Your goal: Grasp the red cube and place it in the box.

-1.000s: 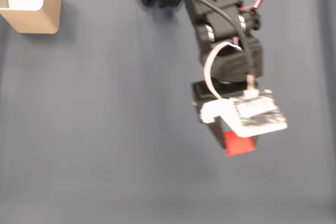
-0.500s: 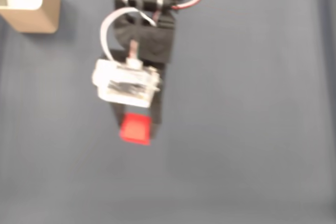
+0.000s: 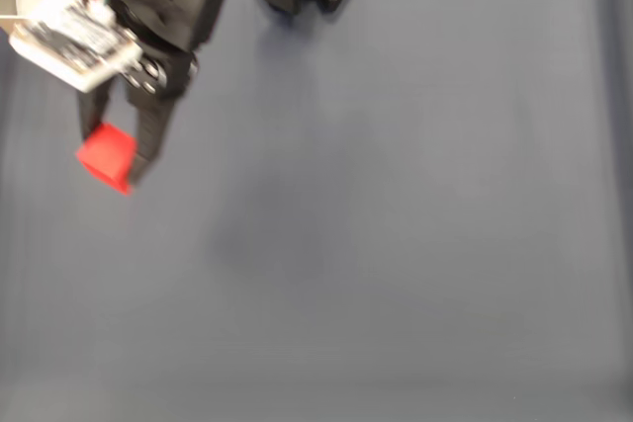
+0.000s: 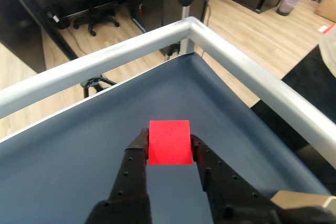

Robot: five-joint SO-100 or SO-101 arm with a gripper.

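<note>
The claw [image 3: 109,160] is pinching the red cube [image 3: 106,156] between its two black fingers [image 4: 132,167]. In the wrist view the cube [image 4: 169,142] sits right at the fingertips, one finger pressed on each side, so it cannot slip out. The cube is up in the air, not resting on the counter [image 3: 396,244]. I think it is carried high like that so it can go over the wall of the box without bumping it.

In the fixed view the arm [image 3: 163,7] leans out over the far left part of the counter, near the top left corner. The box [image 3: 12,2] is in that same corner. I can see just a little of its tan wall and some white stuff inside, because the arm and its white camera part [image 3: 74,42] cover the rest. The cube hangs close to the left edge, a bit nearer to me than the box is, and not over it yet.

The cube is much smaller than the box, so it should fit easily. To me the grabbing part looks done and the carrying part is nearly done. What is left is to bring the cube above the open top and let go. If the claw opens too soon, the cube would land on the blue counter beside the box.
</note>
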